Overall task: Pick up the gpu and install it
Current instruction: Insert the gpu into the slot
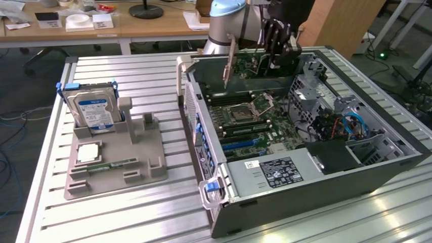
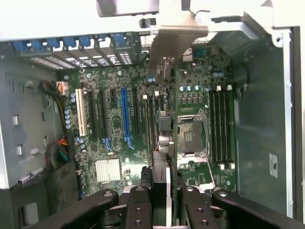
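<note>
The gpu (image 1: 251,68) is a flat green card with a long silver bracket (image 1: 230,58) at its end towards the exterior view's left. It hangs upright over the far end of the open computer case (image 1: 317,197). My gripper (image 1: 278,56) is shut on the card's upper edge from above. In the wrist view the gpu (image 2: 163,143) appears edge-on between my black fingers (image 2: 139,205), with its bracket (image 2: 174,40) at the far end. Below it lies the motherboard (image 2: 119,148) with its expansion slots, one of them blue (image 2: 125,114). The card is above the board, apart from the slots.
On the exterior view's left a grey fixture (image 1: 131,147) holds an upright hard drive (image 1: 93,112) and a memory stick (image 1: 108,165). Inside the case are the CPU socket (image 1: 242,112), a power supply (image 1: 280,171) and cables (image 1: 344,126). The case walls rise around the board.
</note>
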Tool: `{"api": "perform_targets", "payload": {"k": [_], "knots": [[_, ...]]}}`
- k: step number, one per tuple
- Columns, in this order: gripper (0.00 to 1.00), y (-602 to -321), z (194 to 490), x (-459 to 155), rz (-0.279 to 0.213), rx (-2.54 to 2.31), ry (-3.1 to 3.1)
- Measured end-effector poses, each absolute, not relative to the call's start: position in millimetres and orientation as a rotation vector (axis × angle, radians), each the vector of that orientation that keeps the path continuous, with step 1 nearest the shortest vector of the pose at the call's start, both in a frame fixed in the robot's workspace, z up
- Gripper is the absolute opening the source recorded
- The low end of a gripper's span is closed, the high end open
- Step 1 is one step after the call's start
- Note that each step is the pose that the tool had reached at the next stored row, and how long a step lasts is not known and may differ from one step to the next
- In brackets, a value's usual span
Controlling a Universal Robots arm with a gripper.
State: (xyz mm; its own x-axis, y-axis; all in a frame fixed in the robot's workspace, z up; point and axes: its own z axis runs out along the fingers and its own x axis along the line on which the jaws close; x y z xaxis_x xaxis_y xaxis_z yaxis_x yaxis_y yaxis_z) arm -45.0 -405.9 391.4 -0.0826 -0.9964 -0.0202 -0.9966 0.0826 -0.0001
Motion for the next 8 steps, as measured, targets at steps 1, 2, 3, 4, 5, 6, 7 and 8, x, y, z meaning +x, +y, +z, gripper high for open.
{"api": "perform_targets", "payload": {"k": [1,2,3,4,5,6,7,8], "knots": [[0.27,-405.9,390.5,-45.0,0.022,-2.137,2.283],[0.27,-405.9,389.6,-45.0,0.022,-2.149,2.271],[0.27,-405.9,388.9,-45.0,0.022,-2.158,2.263],[0.27,-405.9,388.0,-45.0,0.022,-2.164,2.257],[0.27,-406.2,387.1,-44.9,0.022,-2.168,2.253],[0.27,-406.7,386.4,-44.9,0.022,-2.173,2.249],[0.27,-407.5,385.7,-44.9,0.022,-2.176,2.246],[0.27,-408.2,385.0,-45.0,0.022,-2.179,2.242]]}}
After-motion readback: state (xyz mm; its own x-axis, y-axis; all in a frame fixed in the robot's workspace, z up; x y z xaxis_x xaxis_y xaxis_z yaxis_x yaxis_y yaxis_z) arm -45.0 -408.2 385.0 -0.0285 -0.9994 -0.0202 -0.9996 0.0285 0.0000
